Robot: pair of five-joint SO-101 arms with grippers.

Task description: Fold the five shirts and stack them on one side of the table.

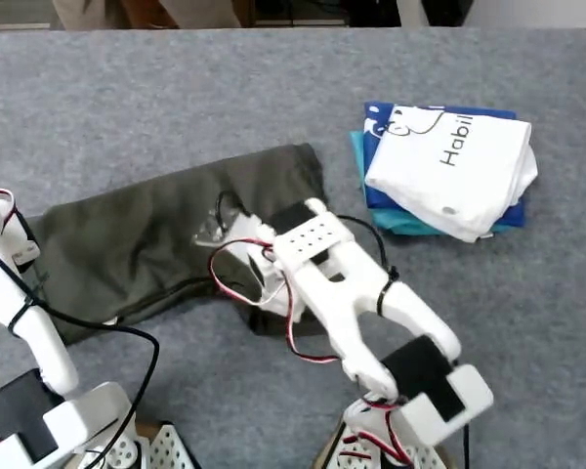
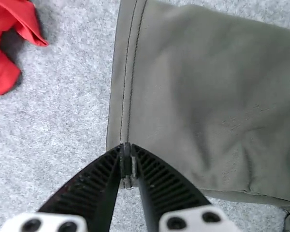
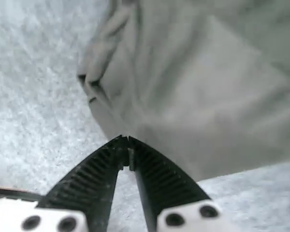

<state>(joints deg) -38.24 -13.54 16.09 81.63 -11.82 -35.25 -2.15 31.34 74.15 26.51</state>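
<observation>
The olive shirt point(image 1: 176, 234) lies stretched along the desk point(image 1: 127, 98), its long axis running from one arm across to the other. The left hand point(image 2: 127, 162) is pinching the stitched hem at one end. The right hand point(image 3: 125, 150) is moving empty over the shirt's edge nearer the other end. The folded stack point(image 1: 449, 171) sits just past the right arm's end, so I'd guess the fold goes that way.
</observation>
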